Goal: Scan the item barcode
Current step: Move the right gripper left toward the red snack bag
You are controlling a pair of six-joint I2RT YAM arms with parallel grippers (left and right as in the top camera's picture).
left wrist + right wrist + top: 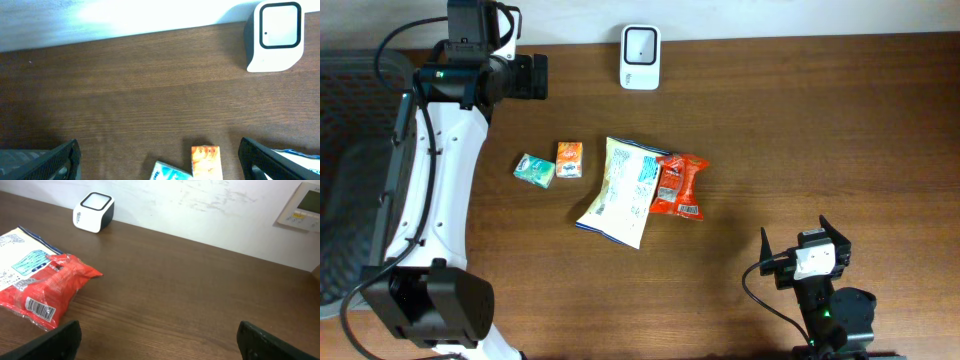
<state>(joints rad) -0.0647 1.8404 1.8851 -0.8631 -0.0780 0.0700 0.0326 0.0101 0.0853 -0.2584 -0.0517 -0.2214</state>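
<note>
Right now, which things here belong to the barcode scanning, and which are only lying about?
For the job: white scanner; red packet, barcode showing; possibly also white bag, orange box, teal packet.
Not needed: wall panel.

White left arm (432, 170), black joints (440, 305), cables (387, 47), black left hand (540, 77)

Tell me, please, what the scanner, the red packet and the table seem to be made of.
Scanner: probably hard plastic, smooth white shell with a dark-framed window.
Red packet: likely thin plastic film, glossy; it wrinkles and shines, barcode printed on it.
Table: dark brown wood or wood-look laminate, low sheen; grain lines show, which one I cannot tell.
</note>
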